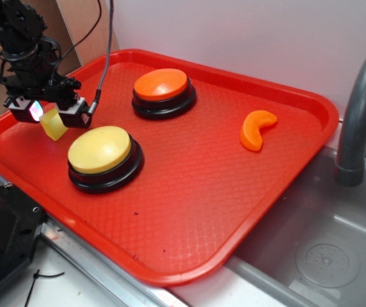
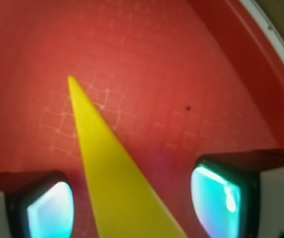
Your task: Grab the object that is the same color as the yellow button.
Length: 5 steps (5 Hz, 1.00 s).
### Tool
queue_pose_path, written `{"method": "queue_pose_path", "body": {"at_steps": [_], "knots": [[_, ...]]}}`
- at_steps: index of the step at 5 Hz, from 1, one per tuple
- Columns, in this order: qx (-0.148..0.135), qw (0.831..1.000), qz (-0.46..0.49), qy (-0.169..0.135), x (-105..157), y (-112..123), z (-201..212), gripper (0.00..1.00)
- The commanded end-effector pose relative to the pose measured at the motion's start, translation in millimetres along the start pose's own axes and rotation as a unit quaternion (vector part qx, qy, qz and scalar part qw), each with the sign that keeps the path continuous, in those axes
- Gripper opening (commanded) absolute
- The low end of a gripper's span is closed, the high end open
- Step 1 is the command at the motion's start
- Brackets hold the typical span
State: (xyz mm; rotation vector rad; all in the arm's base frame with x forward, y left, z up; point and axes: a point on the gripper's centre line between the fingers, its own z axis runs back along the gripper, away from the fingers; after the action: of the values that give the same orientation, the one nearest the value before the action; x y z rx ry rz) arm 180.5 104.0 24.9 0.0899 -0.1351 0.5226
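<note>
The small yellow wedge point(image 1: 54, 124) stands on the red tray point(image 1: 189, 192) near its left rim, just left of the pale-yellow domed button point(image 1: 100, 149) on its black base. My gripper point(image 1: 50, 115) hangs right over the wedge with a finger on each side. In the wrist view the wedge point(image 2: 117, 178) runs up between the two glowing pads point(image 2: 50, 210), with red tray showing in the gap on both sides. My gripper point(image 2: 132, 208) is open around the wedge and does not touch it.
An orange-topped button point(image 1: 162, 86) with a black base sits at the tray's back. An orange crescent piece point(image 1: 256, 130) lies at the right. A grey faucet point(image 1: 361, 109) and a sink basin point(image 1: 324, 256) are beyond the tray's right edge. Cables hang behind the arm.
</note>
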Motion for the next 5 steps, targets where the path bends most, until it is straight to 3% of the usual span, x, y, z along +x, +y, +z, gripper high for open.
{"method": "queue_pose_path", "body": {"at_steps": [1, 2, 4, 5], "knots": [[0.005, 1.0, 0.008, 0.023, -0.4, 7.1, 15.2, 0.0], [0.013, 0.999, 0.004, 0.033, 0.5, 7.1, 47.7, 0.0], [-0.073, 0.995, -0.068, 0.013, 7.0, -40.3, 134.2, 0.0], [-0.1, 0.989, -0.108, 0.01, 6.2, -67.7, 162.3, 0.0]]}}
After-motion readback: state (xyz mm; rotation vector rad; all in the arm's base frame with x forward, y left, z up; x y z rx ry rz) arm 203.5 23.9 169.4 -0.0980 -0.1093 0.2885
